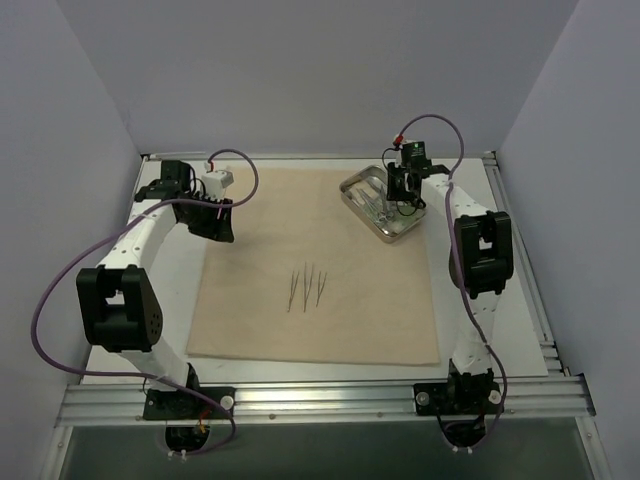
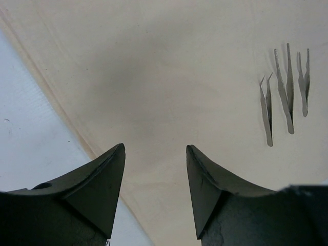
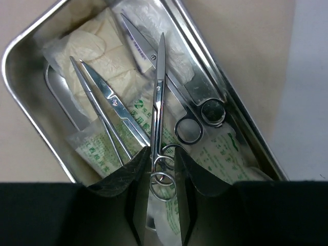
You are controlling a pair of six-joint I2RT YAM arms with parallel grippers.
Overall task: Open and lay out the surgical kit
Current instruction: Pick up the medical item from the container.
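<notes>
on the table (image 1: 500,330) the cloth (image 1: 270,300) lies open, tweezers (image 1: 306,288) out near the tray (image 1: 347,187), packets (image 3: 102,148) and scissors (image 3: 143,43) still inside, right hand (image 3: 163,160) part open above them, left hand (image 2: 155,169) spread.

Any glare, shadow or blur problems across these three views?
Top external: even, soft light, sharp. Left wrist: broad soft shadow on the cloth, gripper fingers dark, slightly blurred. Right wrist: glare on the steel tray and forceps.
</notes>
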